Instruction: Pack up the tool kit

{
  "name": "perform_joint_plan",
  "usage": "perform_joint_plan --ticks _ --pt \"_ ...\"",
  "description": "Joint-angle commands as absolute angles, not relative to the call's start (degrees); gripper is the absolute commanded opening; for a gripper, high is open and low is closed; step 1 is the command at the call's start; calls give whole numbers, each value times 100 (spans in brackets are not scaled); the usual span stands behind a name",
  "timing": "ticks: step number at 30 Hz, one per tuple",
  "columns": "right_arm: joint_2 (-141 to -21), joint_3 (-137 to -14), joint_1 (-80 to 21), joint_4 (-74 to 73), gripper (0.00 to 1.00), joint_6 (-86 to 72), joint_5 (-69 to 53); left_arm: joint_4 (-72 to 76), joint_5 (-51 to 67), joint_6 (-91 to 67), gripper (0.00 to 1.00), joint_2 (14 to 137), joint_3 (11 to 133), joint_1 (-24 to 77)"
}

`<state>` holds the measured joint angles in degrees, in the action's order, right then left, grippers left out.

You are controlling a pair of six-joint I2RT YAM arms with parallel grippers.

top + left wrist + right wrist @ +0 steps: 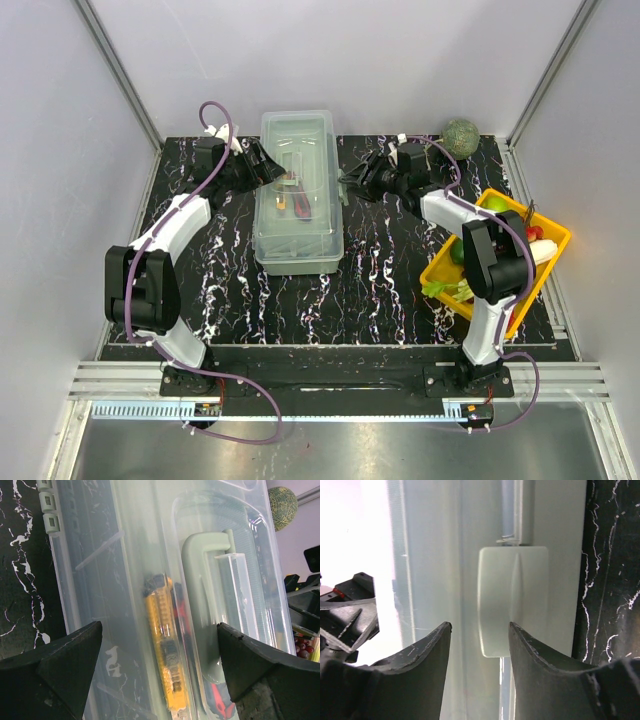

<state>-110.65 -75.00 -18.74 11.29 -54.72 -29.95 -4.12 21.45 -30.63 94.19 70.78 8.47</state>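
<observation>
Spreads left tool (159, 630) wide over lid (95, 580), likely to steady it; aims right tool (480, 626), half-parted, empty, at latch (512, 600) for fastening.

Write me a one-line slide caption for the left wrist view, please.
Open left gripper over the clear toolbox lid and handle, yellow knife visible beneath.

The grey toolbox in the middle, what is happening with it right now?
The toolbox sits closed, with a yellow knife and red tools visible through its clear lid. The left gripper hovers open over the lid by the handle. The right gripper, jaws apart, faces the latch on the box's right side, holding nothing.
</observation>
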Motion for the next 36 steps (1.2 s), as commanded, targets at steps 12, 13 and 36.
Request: perform_joint_plan --ticks 12,13,36 --pt "-11188 -7726 -2329 2039 45 -5897 -3797 -545 2443 -3129 95 9791 7040 940" --pt "-11223 -7717 -2329 2048 43 -5932 -3797 -554 2435 -3129 95 9800 7031 940" --pt "-11506 -7383 -2329 2760 28 -6320 -3780 -615 2443 -3094 95 9791 7066 949"
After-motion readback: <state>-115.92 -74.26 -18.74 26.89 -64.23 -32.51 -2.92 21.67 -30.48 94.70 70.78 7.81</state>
